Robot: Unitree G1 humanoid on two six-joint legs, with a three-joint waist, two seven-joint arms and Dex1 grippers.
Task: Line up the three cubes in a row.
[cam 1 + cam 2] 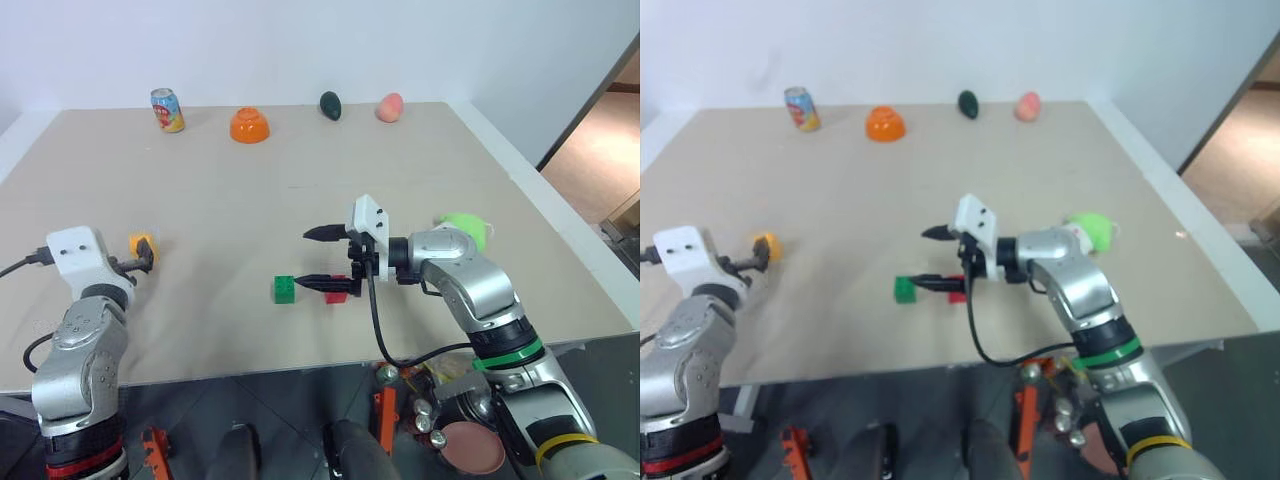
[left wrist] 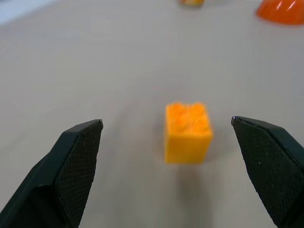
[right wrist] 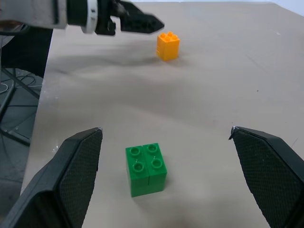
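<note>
The left end effector [image 2: 166,142] is hovering low over the beige bench [image 1: 250,210] on the robot's left side, its two black fingers [image 2: 76,161] spread wide with nothing between them. The yellow-orange cube [image 2: 187,133] is sitting upright on the bench just ahead of that gap, studs up, untouched by either finger. From the head camera the same cube is peeking out just past the left end effector's tips.

Over toward the middle, the right end effector [image 1: 325,258] is pointing across to the robot's left, fingers likewise standing well apart and gripping nothing. The green cube [image 1: 284,289] is resting on the bench just beyond its lower fingertip, and in the right wrist view it is lying ahead of the open gap, clear of both fingers. The red cube [image 1: 337,293] is sitting right beside the green one, partly hidden under the lower finger; whether the finger is touching it, I cannot tell.

So green and red are lying near each other near the bench's front edge, while the yellow-orange one is standing well apart to the left.

A green-capped mushroom toy [image 1: 463,230] is showing behind the right wrist. Along the far edge, a drink can [image 1: 167,110], an orange bowl [image 1: 249,125], a dark avocado-like item [image 1: 330,105] and a peach [image 1: 390,107] are lined up.
</note>
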